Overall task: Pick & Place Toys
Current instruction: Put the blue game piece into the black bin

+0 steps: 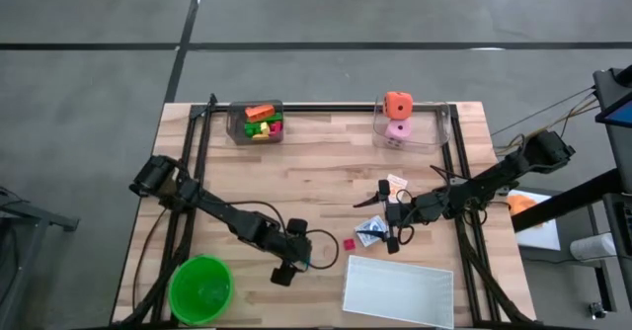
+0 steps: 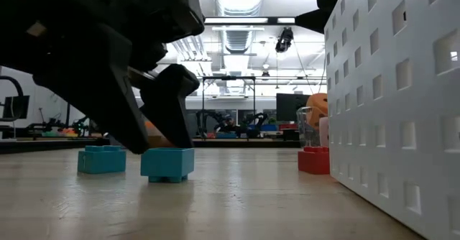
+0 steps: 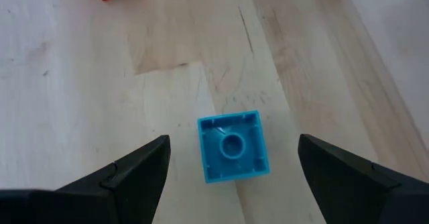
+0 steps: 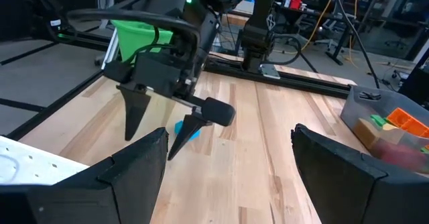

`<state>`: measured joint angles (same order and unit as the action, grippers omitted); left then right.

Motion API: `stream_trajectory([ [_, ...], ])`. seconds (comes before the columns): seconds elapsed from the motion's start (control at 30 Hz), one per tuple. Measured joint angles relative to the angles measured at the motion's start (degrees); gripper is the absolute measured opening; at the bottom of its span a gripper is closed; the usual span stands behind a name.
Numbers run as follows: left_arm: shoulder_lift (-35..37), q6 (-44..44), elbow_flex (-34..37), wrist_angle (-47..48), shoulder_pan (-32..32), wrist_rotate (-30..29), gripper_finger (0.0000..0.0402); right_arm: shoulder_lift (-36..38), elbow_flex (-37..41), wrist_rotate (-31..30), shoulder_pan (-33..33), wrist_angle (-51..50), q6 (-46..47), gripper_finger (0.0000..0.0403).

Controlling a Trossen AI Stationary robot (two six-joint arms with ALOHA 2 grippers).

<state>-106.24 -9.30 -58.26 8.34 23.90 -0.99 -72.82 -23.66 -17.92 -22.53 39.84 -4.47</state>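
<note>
Left gripper (image 3: 231,167) low over the wood table (image 1: 316,162), jaws spread wide and empty; teal cube (image 3: 233,147) sits on the table right between the two fingers (image 3: 137,167), open hollow side facing up with a round stud socket visible; the cube is roughly centred in the gap, slightly twisted against the finger line, no long axis to speak of as it looks square; fingertips not touching it on either side. In the low view the same gripper's dark fingers (image 2: 169,100) straddle a teal cube (image 2: 167,164), tips near table level; a second teal piece (image 2: 101,159) sits just beside it, apart, outside the jaws; red cube (image 2: 314,159) farther over, close by the white tray (image 2: 388,111).

Judgement: left arm is clearly the nearer one for this cube; the move is a short descent and close, jaws already aligned; risk is the slight twist making the cube skid or rotate on closing.

Right gripper (image 4: 228,163) spread open, holding nothing, hovering above the table and pointing across at the left gripper; well apart from the teal cube.

Farther off: green bowl (image 1: 200,288) near the left arm's side; two clear bins at the far edge, one with green and orange bricks (image 1: 262,123), the other with the orange holed cube (image 1: 398,104) atop the pink die (image 1: 398,130).
</note>
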Motion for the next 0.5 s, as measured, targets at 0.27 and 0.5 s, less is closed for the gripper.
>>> stream_trajectory([
  [0.27, 0.0, -0.4, 0.0, -0.4, 0.0, -1.1, 0.0273, 0.0, 0.0, 0.0, 0.0, 0.0, 0.0, 0.0313],
  [0.5, 0.0, -0.1, 0.2, -1.2, 0.0, -0.5, 0.0239, 0.0, 0.0, 0.0, 0.0, 0.0, 0.0, 0.0313],
])
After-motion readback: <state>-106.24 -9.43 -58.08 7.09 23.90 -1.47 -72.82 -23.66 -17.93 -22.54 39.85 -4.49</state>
